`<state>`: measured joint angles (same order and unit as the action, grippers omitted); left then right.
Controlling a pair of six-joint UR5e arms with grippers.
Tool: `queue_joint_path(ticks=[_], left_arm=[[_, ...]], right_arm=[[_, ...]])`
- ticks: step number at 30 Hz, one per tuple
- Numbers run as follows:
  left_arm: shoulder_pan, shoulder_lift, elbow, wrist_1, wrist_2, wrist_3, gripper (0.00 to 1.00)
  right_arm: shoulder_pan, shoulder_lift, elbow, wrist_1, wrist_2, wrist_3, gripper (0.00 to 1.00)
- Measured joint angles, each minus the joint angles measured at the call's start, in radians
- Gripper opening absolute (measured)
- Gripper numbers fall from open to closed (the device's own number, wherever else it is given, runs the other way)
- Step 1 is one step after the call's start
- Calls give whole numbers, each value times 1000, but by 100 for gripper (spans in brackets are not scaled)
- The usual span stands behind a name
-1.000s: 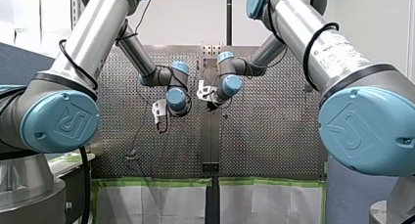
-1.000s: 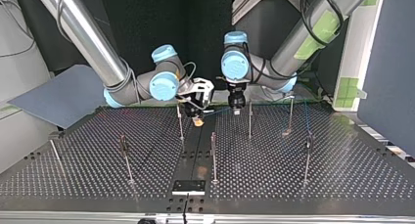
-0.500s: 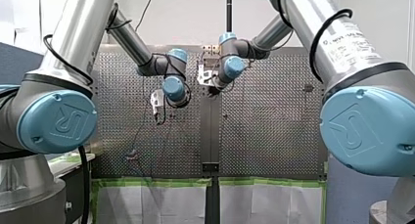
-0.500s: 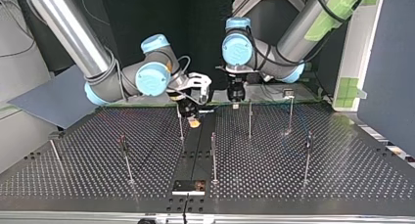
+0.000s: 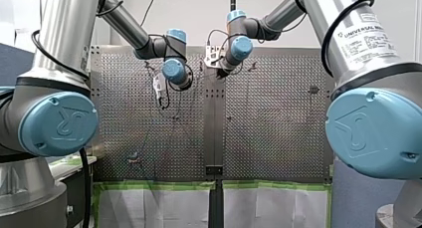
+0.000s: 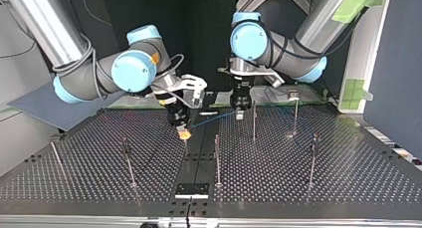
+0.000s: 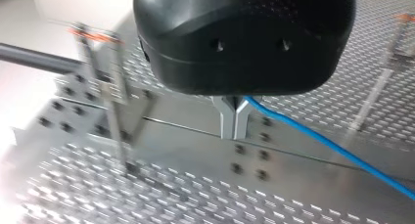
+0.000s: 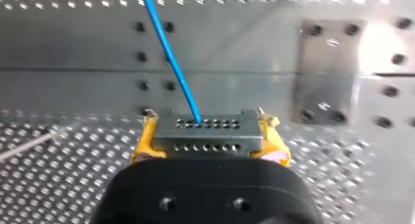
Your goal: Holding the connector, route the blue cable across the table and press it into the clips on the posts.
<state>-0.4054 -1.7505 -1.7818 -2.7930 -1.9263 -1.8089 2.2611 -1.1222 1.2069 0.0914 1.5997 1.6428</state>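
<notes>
Right gripper (image 6: 183,133): yellow pads clamped on grey connector (image 8: 203,132). Shifted since a second ago toward top view's near edge, now just above a post (image 6: 185,145).
Left gripper (image 6: 239,115): metal fingers pinched on blue cable (image 6: 213,118).
Cable span straight between both; clipping judged near.
Cable's entry into connector: right wrist view only.

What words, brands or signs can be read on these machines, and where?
"UNIVERSAL", followed by a word too blurred to read: on my right arm's tube, front view.
Embossed logo, letters too unclear to read: on my left arm's blue joint cap, front view.
No other text is legible in any view.
</notes>
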Motion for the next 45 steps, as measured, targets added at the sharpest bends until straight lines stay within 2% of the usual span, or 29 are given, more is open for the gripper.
queue_joint_path(ticks=[7, 13, 19, 21, 26, 34, 39, 45], left_arm=[[9, 72, 46, -18, 32, -14, 0], [27, 117, 59, -31, 37, -19, 0], [36, 99, 60, -14, 55, -21, 0], [39, 88, 61, -7, 67, -22, 0], [47, 57, 62, 21, 97, -25, 0], [71, 49, 69, 50, 121, -38, 0], [84, 35, 88, 49, 143, -45, 0], [90, -9, 124, 45, 154, -47, 0]], right_arm=[[-3, -61, 21, 3, 5, -11, 0], [-7, -114, 29, 0, 6, -15, 0], [-11, -169, 29, -4, 5, -17, 0], [-12, -175, 30, -5, 4, -17, 0], [-13, -156, 30, -7, 3, -20, 0], [-13, -94, 30, -8, 4, -25, 0], [-19, -81, 30, -11, 4, -23, 0], [-33, -74, 30, -14, 1, -20, 0]])
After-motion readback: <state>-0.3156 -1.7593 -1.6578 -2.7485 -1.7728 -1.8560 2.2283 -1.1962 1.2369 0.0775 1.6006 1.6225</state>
